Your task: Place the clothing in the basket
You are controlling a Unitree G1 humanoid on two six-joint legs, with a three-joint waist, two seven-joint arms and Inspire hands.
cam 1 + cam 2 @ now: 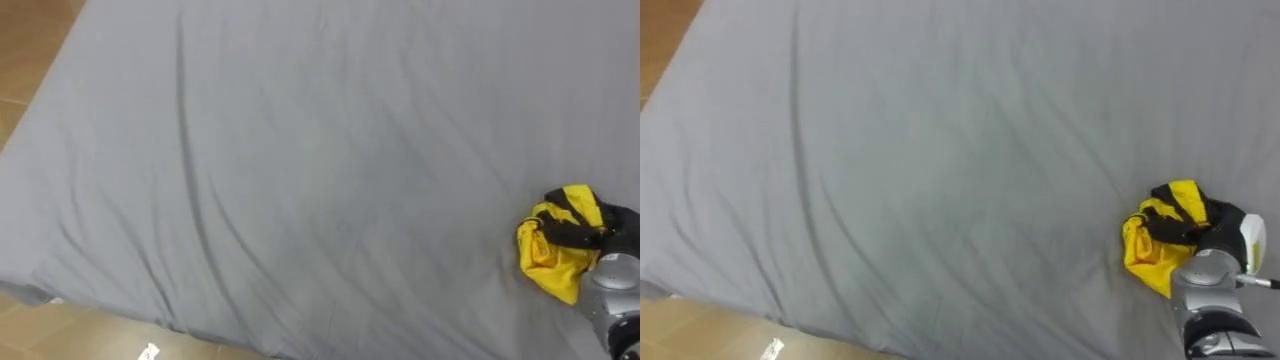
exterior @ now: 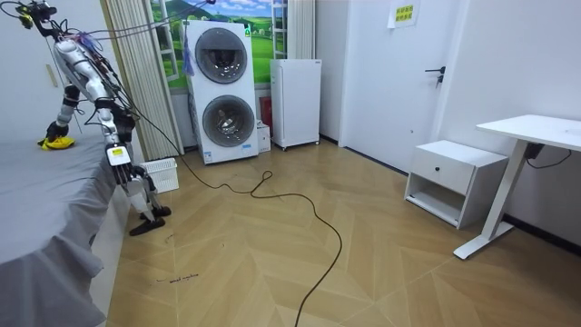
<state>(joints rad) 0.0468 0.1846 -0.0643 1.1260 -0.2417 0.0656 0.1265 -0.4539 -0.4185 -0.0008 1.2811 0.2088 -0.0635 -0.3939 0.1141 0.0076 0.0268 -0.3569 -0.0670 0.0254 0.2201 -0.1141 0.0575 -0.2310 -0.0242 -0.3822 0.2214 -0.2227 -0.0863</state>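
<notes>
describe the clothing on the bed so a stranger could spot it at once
Find the big grey-sheeted bed and look to the robot's right side of it. A crumpled yellow garment lies there, gripped by the robot's right hand; it is the one bright thing on the plain grey.

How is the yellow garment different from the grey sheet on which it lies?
The yellow garment is bright, with some black parts; the grey sheet is one plain colour. The garment is bunched into a small heap; the sheet is spread wide over the bed, with only long shallow folds. The right robot hand has its fingers curled on the garment, not on the sheet. Both are soft cloth.
</notes>
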